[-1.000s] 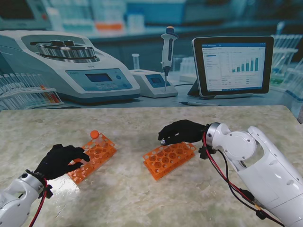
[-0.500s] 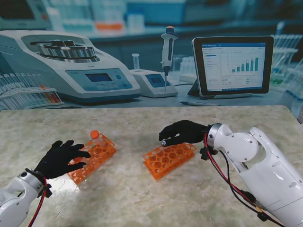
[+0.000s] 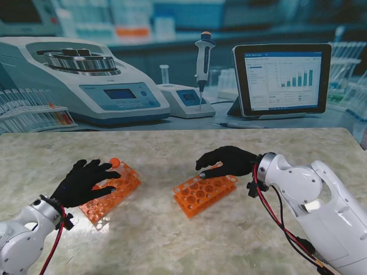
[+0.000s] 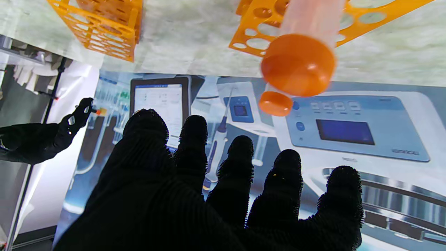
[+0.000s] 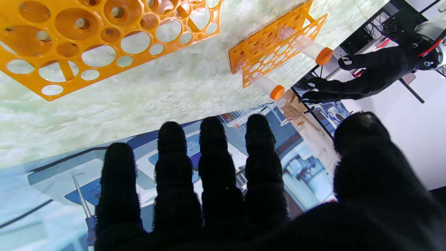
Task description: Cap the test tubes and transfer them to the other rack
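two capped tubes (image 5: 310,47) stand in the left rack (image 3: 112,189); your left hand (image 3: 86,181) has slid forward over it, fingers spread, holding nothing. your right hand (image 3: 226,161) hovers empty above the right rack (image 3: 205,192), so a grasp looks next.

Left hand (image 3: 86,180) moved forward over left rack (image 3: 112,189), fingers (image 3: 106,170) spread wider

The left hand (image 4: 209,195) was spread, holding nothing. Two orange-capped tubes (image 4: 299,62) stood in the near rack (image 4: 366,24). A second rack (image 4: 104,28) sat well apart.
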Robot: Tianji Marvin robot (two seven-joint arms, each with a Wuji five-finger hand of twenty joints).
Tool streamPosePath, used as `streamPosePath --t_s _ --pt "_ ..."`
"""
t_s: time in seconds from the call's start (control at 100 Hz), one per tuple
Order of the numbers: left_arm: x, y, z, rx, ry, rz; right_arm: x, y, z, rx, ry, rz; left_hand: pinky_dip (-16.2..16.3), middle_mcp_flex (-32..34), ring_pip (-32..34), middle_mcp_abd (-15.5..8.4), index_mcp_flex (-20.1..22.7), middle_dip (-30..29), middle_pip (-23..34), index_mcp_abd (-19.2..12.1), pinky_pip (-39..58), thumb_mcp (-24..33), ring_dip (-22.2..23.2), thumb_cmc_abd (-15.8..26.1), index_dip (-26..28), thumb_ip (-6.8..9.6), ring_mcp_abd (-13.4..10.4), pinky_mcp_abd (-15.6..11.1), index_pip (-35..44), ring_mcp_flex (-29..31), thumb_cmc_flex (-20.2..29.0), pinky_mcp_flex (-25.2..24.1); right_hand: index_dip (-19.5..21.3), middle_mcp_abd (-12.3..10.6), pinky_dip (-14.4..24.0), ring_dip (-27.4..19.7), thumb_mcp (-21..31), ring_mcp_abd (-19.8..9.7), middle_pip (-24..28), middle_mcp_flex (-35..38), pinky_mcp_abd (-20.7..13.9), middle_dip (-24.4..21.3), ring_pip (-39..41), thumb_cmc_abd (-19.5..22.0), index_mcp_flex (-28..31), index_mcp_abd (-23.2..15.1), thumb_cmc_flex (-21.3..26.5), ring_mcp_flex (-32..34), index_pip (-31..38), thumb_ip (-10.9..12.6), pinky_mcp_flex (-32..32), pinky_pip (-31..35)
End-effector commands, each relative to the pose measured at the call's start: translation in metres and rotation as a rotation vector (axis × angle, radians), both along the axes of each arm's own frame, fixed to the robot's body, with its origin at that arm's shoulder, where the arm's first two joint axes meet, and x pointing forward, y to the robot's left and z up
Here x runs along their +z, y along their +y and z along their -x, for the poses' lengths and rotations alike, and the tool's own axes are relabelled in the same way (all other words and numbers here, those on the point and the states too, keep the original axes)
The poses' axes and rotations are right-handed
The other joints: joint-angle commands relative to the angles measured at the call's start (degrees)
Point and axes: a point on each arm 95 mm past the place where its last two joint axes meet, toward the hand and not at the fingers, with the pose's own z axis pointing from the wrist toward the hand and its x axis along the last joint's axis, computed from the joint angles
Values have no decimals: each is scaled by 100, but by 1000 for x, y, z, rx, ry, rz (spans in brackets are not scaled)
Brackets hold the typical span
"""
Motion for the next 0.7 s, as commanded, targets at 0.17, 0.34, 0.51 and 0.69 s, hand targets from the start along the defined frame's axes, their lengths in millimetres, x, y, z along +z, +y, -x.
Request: streamPosePath --t_s 0.17,0.34,0.51,0.69 --pt "9 -32 -12 -43 -12 75 -7 -11 19 -31 -43 -1 -170 -115 18 88 -361 -130 -115 199 -351 -128 -66 366 -192 45 84 102 -317 4 -222 -56 -53 -144 -157 -63 -60 -116 -84 -204 103 -46 -203 276 -203 -71 -3 -44 -193 134 -133 -85" --pt "10 -56 -19 -80 0 129 -13 -22 33 -73 -80 -16 -153 -93 44 85 -396 -117 -109 235 -364 -125 -29 412 -263 51 66 94 -379 86 -247 -33 -129 -126 -178 -83 -80 -100 -125 -276 94 -95 -220 370 -306 -63 2 -88 -287 136 -147 -102" --pt "7 -80 -26 -104 21 187 -24 -31 47 -125 -106 -39 -127 -82 58 103 -471 -107 -111 302 -357 -126 0 463 -330 55 61 99 -439 140 -267 16 -198 -111 -216 -117 -137 -74 -164 -358 190 -154 -250 500 -358 -7 -37 -153 -334 143 -133 -136" --pt "2 -104 -33 -119 39 259 -39 -38 58 -175 -114 -64 -91 -44 123 87 -482 -81 -97 347 -327 -134 72 495 -386 55 8 119 -474 300 -287 72 -280 -100 -414 -224 -234 -53 -223 -484 234 -264 -324 609 -436 41 -21 -293 -376 162 -148 -252"
